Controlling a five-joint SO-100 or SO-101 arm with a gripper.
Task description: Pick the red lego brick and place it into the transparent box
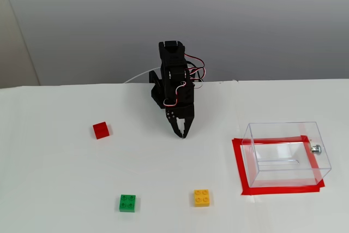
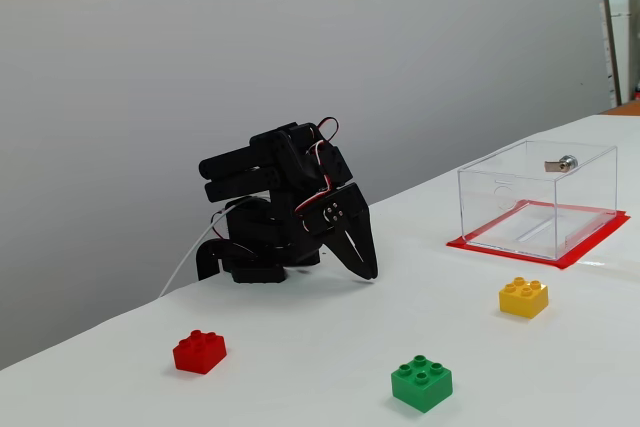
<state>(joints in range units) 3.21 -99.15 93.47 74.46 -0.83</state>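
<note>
My end effector (image 1: 183, 133) rests tip-down on the desk (image 1: 65, 178), fingers together, well apart from the red lego brick (image 1: 101, 130) and transparent box (image 1: 286, 154).

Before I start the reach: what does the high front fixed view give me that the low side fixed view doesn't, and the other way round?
Only the high fixed view shows the top-down table layout. Only the low fixed view shows heights: the gripper folded down with its tips at the table, and stud profiles on the red lego brick. Both show red, green brick and yellow brick lying apart, the box empty, and the gripper shut, holding nothing.
</note>
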